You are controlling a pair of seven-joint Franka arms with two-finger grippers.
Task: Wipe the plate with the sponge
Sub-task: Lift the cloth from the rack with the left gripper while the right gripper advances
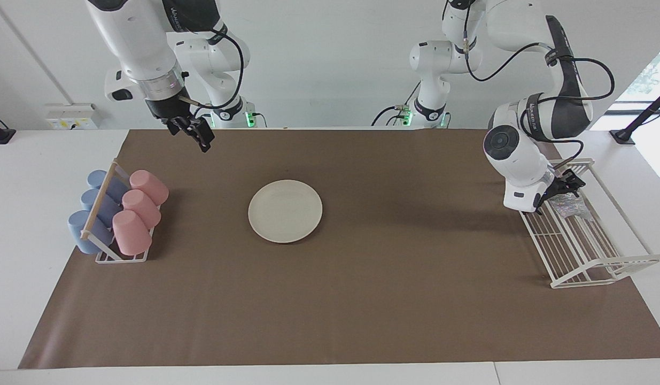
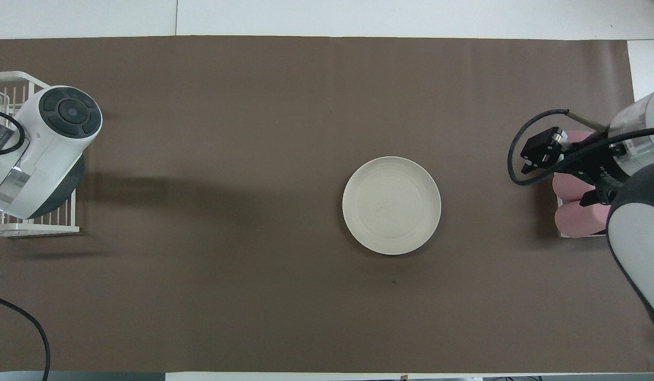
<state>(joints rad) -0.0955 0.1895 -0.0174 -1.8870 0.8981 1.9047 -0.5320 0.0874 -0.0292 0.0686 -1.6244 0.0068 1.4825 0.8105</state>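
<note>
The cream-white plate [image 1: 285,210] lies flat in the middle of the brown mat; it also shows in the overhead view [image 2: 391,205]. The silvery-grey sponge [image 1: 570,205] lies in the white wire rack [image 1: 602,267] at the left arm's end of the table. My left gripper [image 1: 567,186] is low in that rack, right above the sponge, fingers open. In the overhead view the left arm's wrist [image 2: 51,143] hides the gripper and the sponge. My right gripper [image 1: 196,133] moves through the air, over the right arm's end of the mat; it also shows in the overhead view [image 2: 536,156].
A cup holder [image 1: 118,216] with blue and pink cups lying on their sides stands at the right arm's end of the table. The pink cups [image 2: 578,217] show in the overhead view under the right arm. The brown mat [image 1: 362,299] covers most of the table.
</note>
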